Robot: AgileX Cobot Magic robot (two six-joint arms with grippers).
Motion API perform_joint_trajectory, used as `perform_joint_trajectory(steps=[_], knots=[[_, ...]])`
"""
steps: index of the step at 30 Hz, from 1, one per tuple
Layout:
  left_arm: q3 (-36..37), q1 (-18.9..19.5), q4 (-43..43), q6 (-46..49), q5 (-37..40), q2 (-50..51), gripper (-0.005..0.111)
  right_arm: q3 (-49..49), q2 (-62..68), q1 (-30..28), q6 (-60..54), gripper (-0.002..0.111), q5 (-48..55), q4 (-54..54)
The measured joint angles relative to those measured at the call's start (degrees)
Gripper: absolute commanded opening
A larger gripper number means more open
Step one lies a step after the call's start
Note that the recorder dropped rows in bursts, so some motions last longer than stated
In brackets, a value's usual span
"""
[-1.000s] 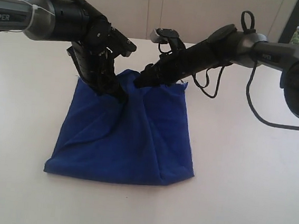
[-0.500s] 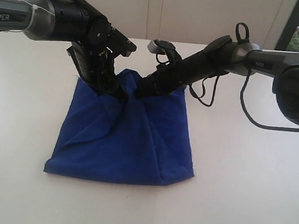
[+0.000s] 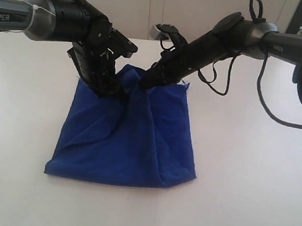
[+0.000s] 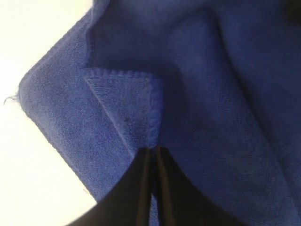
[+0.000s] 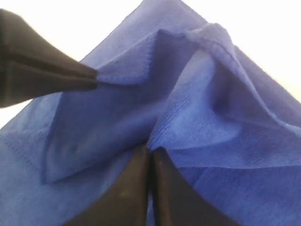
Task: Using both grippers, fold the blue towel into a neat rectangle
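White table (image 3: 238, 207) all round, with the towel (image 3: 126, 143) lying near its middle, the far edge lifted off the surface. At that edge the left gripper (image 3: 118, 93) has its jaws closed on a hemmed corner; the right gripper (image 3: 143, 83), just beside it, pinches a raised fold tight.

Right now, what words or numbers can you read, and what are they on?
"PiPER": on the grey tube of the left arm.
Small light marking on the right arm: too blurred to read.
The blue towel: no writing visible.
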Motion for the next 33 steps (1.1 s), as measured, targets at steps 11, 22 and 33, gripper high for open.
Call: perform_joint_trajectory(steps=[11, 22, 33], knots=[[0.0, 0.0, 0.0, 0.09, 0.45, 0.0, 0.01, 0.03, -5.0, -0.72, 0.33, 0.0, 9.29, -2.72], [0.0, 0.0, 0.0, 0.09, 0.34, 0.0, 0.01, 3.16, -6.73, 1.33, 3.34, 0.0, 9.8, -4.86], [0.0, 0.0, 0.66, 2.32, 0.97, 0.0, 0.01, 4.85, -4.83, 4.03, 5.65, 0.041, 10.04, -6.46]])
